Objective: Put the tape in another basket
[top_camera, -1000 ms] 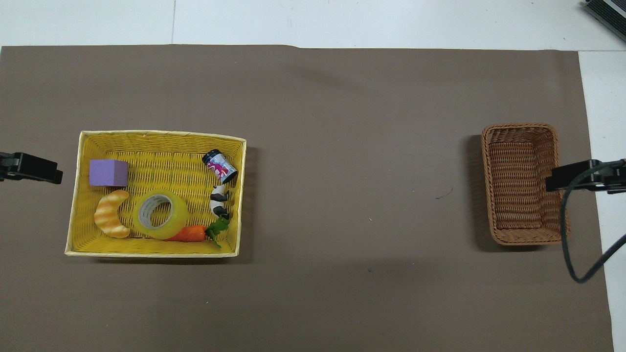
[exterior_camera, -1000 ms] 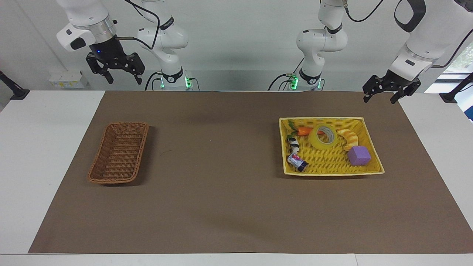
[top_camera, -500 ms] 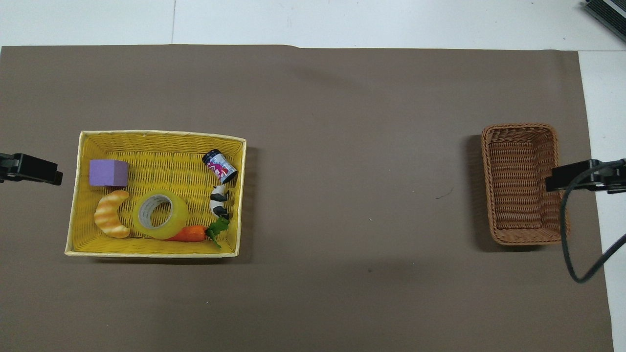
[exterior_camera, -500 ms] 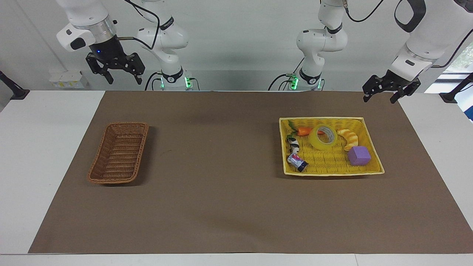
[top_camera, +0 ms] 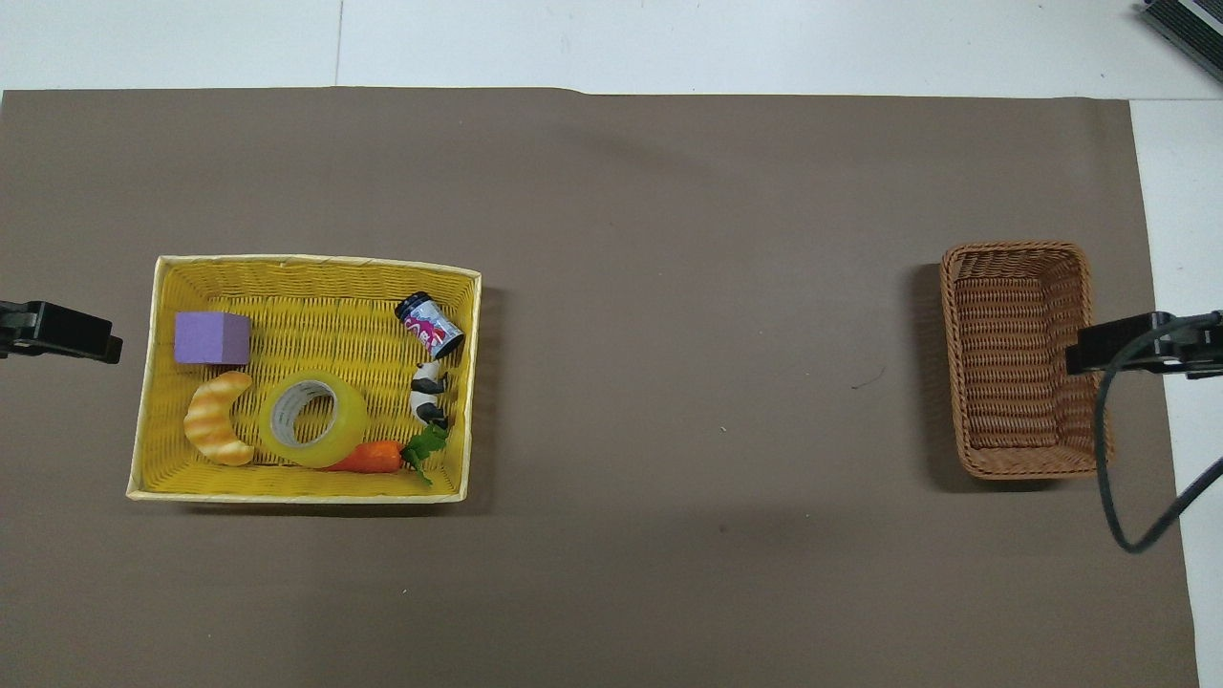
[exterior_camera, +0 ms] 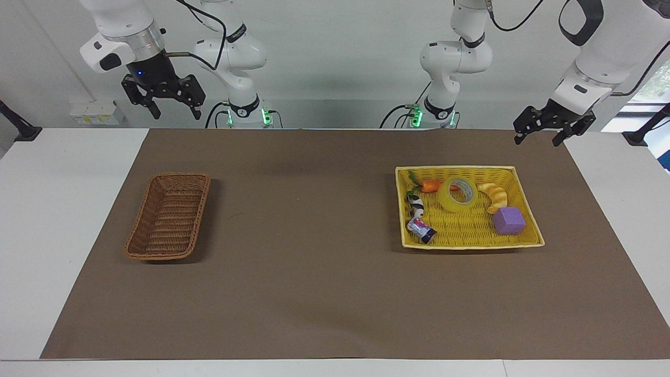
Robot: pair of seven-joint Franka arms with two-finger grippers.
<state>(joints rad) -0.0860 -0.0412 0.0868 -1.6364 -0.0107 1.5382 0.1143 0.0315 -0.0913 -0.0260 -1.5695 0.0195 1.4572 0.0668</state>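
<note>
Both end effectors, left (exterior_camera: 540, 132) and right (exterior_camera: 173, 105), hung open above the table (exterior_camera: 335, 293); tape (exterior_camera: 457, 194) lay in the yellow basket (exterior_camera: 471, 242), brown basket (exterior_camera: 167, 215) empty.

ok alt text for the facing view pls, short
A yellow basket toward the left arm's end of a brown mat holds the tape beside a croissant toy, a carrot toy and a purple block. A brown wicker basket sits toward the right arm's end. The left claw and right claw hang open, raised.
</note>
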